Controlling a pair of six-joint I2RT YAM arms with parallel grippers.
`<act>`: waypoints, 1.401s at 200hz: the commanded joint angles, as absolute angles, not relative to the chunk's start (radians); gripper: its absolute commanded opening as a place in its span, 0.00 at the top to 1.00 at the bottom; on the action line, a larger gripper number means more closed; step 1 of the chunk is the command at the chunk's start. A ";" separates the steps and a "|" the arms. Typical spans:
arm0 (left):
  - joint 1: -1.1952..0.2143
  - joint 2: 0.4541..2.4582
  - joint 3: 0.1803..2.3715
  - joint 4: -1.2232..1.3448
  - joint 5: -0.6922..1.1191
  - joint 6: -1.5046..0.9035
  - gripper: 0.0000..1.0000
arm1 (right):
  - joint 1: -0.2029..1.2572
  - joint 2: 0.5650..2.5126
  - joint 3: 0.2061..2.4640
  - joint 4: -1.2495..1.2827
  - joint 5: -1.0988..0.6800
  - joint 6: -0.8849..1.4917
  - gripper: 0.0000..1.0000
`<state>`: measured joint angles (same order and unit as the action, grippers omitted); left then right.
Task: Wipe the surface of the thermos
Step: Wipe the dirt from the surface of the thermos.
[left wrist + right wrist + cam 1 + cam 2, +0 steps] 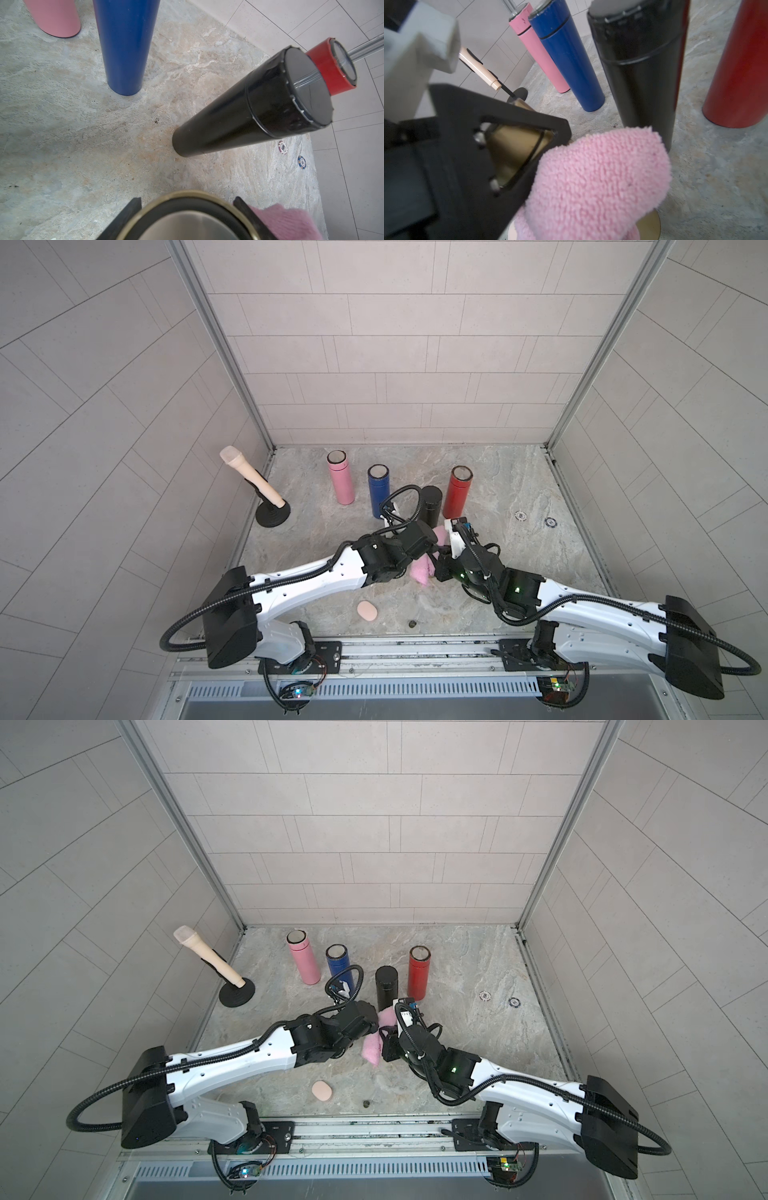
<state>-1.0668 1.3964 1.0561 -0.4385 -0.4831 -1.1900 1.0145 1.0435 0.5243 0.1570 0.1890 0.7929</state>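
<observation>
Left gripper clamps the gold-coloured metal thermos just beside the black cylindrical flask. Right gripper, closed on the fluffy pink cloth, holds it against that thermos.

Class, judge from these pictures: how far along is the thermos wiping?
Done: the left gripper clamps the gold thermos, and the right gripper holds the pink cloth. In hand: the cloth sits against its side. Left: finishing the wipe; how much is wiped cannot be told.
</observation>
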 commanded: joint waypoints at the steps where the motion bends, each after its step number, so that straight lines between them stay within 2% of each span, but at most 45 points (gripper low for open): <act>1: -1.080 1.383 1.094 -0.373 -0.470 -1.186 1.00 | 1.020 1.047 0.443 0.143 0.247 0.841 1.00; 38: -1.079 1.374 1.096 -0.394 -0.459 -1.137 1.00 | 1.011 0.948 0.370 0.032 0.309 0.897 1.00; 58: -1.078 1.371 1.106 -0.382 -0.418 -1.014 1.00 | 1.001 0.884 0.400 -0.029 0.301 0.864 1.00; 95: -1.078 1.387 1.163 -0.368 -0.300 -0.647 1.00 | 0.962 0.823 0.542 -0.076 0.095 0.737 1.00; 123: -1.078 1.363 1.113 -0.262 -0.188 -0.387 1.00 | 0.926 0.886 0.644 -0.129 -0.081 0.705 1.00; 143: -1.076 1.363 1.138 -0.313 -0.154 -0.271 1.00 | 0.895 0.948 0.643 -0.201 -0.098 0.689 1.00; 169: -1.072 1.392 1.204 -0.431 -0.116 -0.194 1.00 | 0.806 0.978 0.523 -0.162 -0.163 0.705 1.00; 193: -1.072 1.377 1.166 -0.405 -0.060 -0.136 1.00 | 0.726 0.987 0.451 -0.105 -0.226 0.691 1.00; 230: -1.071 1.273 0.992 -0.194 -0.018 -0.047 1.00 | 0.626 1.021 0.418 0.001 -0.392 0.637 1.00; 280: -1.065 1.206 0.855 -0.002 -0.036 -0.029 1.00 | 0.609 1.068 0.486 0.103 -0.639 0.647 1.00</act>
<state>-1.0691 1.2385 0.8783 -0.1711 -0.0410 -0.0780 0.6140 1.0809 0.4416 0.0048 -0.4786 0.6487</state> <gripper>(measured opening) 0.692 0.111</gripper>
